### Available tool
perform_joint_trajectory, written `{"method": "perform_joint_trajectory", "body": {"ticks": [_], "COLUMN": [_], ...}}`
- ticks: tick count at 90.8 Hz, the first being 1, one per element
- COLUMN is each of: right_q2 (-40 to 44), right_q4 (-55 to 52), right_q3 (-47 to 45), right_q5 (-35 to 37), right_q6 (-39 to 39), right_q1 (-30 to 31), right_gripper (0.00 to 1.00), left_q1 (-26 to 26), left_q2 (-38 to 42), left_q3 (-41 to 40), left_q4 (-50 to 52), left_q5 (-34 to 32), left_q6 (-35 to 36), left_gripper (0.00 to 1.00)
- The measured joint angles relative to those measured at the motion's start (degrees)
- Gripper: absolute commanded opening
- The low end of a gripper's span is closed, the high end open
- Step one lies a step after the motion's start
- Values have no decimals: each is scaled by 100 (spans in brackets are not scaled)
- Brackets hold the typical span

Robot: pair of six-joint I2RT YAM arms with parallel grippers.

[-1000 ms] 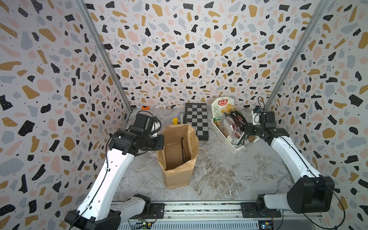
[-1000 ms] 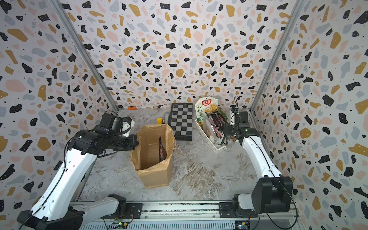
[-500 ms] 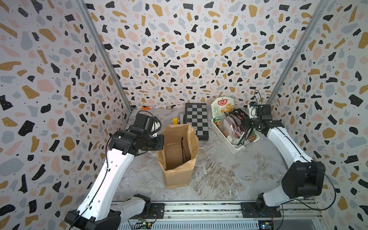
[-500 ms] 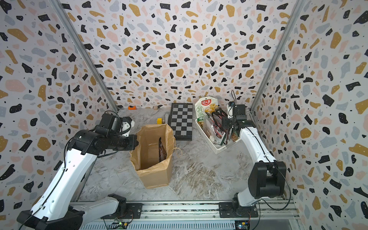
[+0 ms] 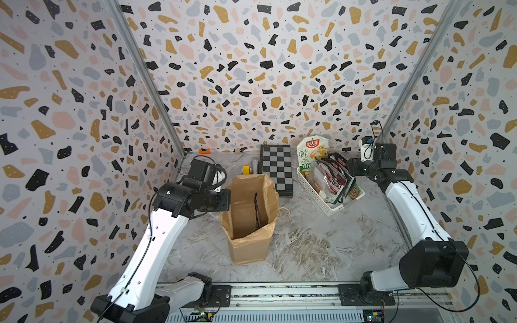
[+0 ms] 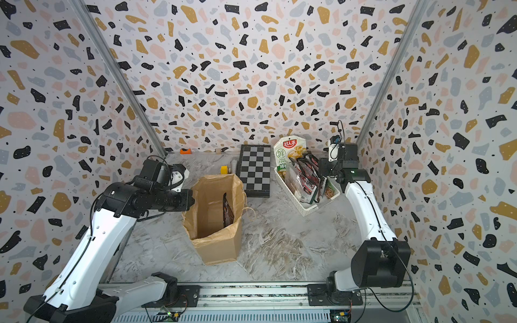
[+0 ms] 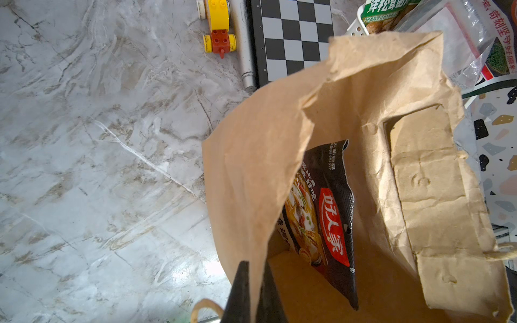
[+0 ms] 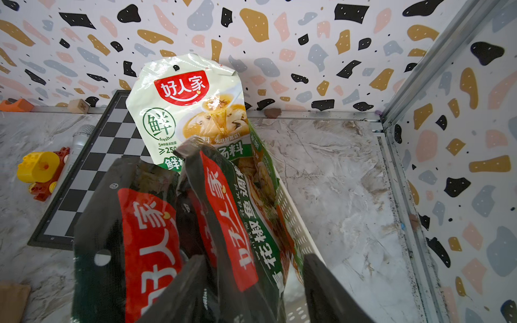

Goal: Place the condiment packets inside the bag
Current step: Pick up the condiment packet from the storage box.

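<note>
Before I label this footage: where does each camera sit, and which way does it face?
Top views: high in front, looking down and back at bag, basket; both arms show.
Left wrist: above bag's rim, looking in at a packet; shut left hand shows.
Right wrist: over basket, facing back wall; open right hand straddles packets.
All share the chessboard.

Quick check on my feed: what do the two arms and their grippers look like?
Both arms match: the left arm and right arm have glossy white links, bulky black joint housings and thin black cables. The left gripper and right gripper have flat black tapered fingers.
</note>
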State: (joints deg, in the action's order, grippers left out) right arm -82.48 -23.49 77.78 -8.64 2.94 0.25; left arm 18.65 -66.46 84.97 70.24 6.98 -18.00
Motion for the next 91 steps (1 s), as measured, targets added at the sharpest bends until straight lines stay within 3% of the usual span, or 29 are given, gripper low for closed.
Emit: {"method": "perform_joint_trajectory", "body": {"ticks": [14, 32, 45, 66, 91], "right_q2": [-278, -1106, -1239, -848, 1084], "right_q4": [15, 17, 0, -328, -927], "right_q3": [-4, -4, 4, 24, 232], "right_q5": [-240, -509, -573, -402, -632], "right_q6": [-11, -52, -81, -170, 264], "right_q1": [-39, -39, -39, -39, -46], "right_gripper": [50, 32, 0, 0, 0], "left_q1": [2, 0, 0, 2, 0], "left_q2": [0, 0, 0, 0, 2], "left_q3": [-20, -22, -22, -22, -22], "left_q4": [-2, -2, -2, -2, -2], "left_q5": [0, -2, -2, -2, 0], "left_q6": [7, 28, 39, 44, 44], "left_gripper": [0, 0, 0, 0, 0]}}
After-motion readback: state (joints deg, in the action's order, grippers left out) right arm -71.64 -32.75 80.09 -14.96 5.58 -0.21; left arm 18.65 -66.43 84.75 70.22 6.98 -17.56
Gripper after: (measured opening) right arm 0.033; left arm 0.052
